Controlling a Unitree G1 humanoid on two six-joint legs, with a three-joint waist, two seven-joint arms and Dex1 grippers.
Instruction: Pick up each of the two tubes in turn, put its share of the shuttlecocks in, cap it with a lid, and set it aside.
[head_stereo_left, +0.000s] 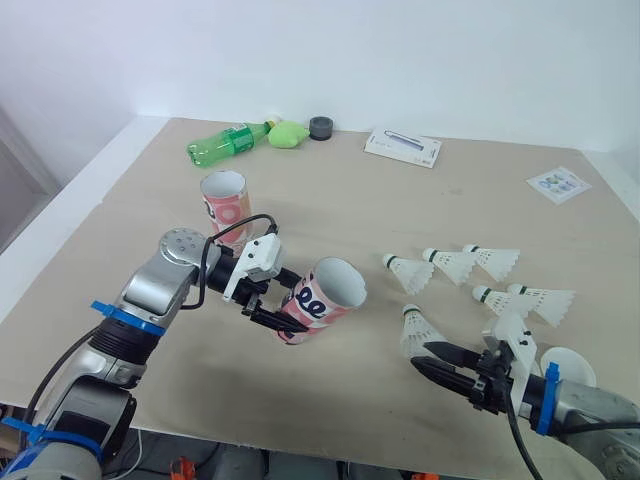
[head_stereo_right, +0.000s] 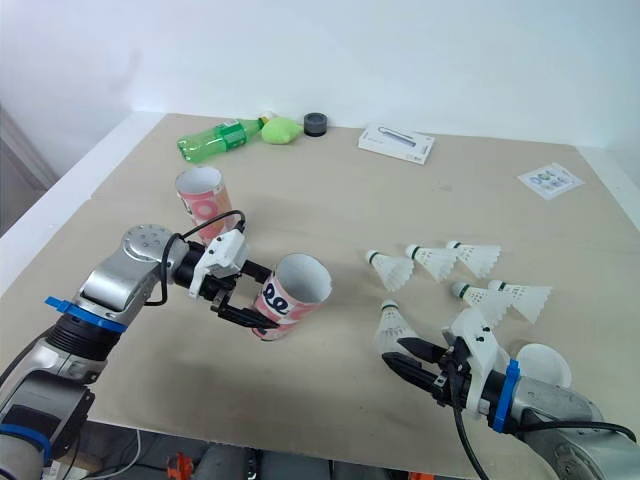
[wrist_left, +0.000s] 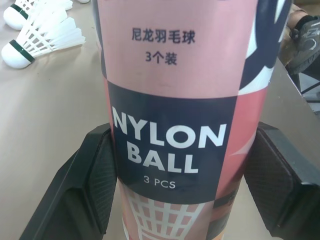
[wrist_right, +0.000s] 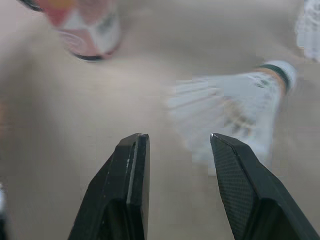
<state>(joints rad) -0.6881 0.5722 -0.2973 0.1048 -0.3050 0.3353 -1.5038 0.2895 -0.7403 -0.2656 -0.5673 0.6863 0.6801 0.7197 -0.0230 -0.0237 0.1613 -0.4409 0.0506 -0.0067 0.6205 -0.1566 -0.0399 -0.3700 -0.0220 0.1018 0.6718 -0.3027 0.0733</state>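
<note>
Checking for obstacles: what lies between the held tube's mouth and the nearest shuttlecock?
Only bare table between held tube and that shuttlecock, as the left eye view shows.

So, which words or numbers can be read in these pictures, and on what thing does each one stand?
"尼龙羽毛球" on the tube in the left gripper.
"3个装" on the same tube.
"NYLON BALL" on the same tube.
"3 PCS" on the same tube.
The white box, printed sheet and green bottle: print too small to read.

In the left wrist view the tube (wrist_left: 175, 125) is cut off at both ends; in the right wrist view the shuttlecock (wrist_right: 222, 105) is blurred.
</note>
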